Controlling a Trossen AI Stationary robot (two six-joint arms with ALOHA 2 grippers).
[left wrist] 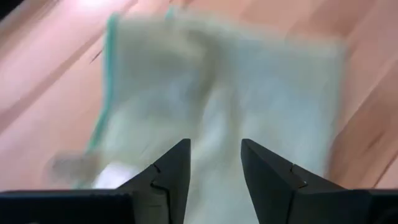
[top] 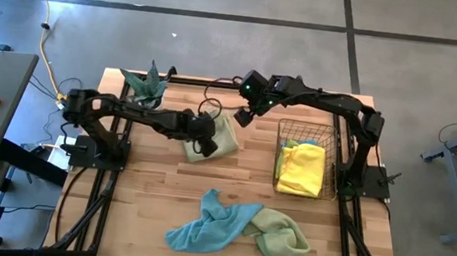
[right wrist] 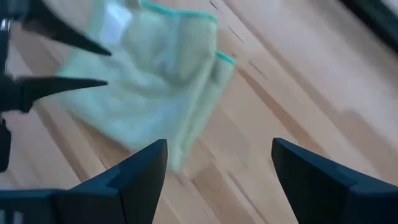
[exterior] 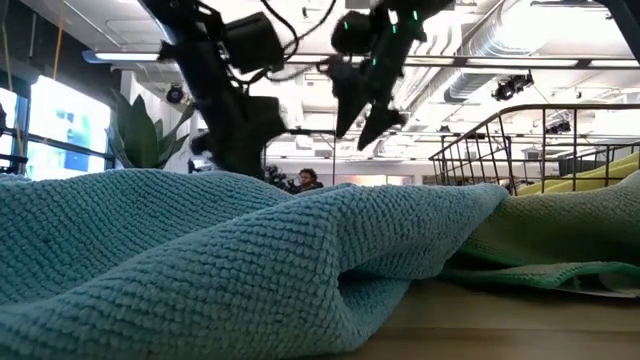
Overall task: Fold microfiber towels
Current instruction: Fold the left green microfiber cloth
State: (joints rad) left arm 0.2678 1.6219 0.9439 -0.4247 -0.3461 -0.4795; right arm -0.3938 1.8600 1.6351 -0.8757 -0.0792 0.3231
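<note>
We have a pale green towel [top: 213, 137] lying partly folded on the worktop [top: 145, 204] near the middle, toward the far side, and both arms are gathered over it. Our left gripper [top: 206, 146] hangs right above the cloth with its fingers parted and nothing between them; the left wrist view shows the towel spread under the gap. Our right gripper [top: 244, 115] hovers just off the towel's far right corner, spread wide and empty. We judge that we are mid-fold on this towel, between grasps, with the cloth doubled but not yet a neat square. Next we need to lower onto a free edge, the teal-trimmed hem [right wrist: 180, 12] looks a fair target, pinch only the top layer, and carry it across without dragging the stack. A yellow towel [top: 302, 169] already sits in the wire basket [top: 283, 133] at right. A light blue towel [top: 202, 226] and a green towel [top: 281, 238] lie crumpled together near the front, still to be folded.
</note>
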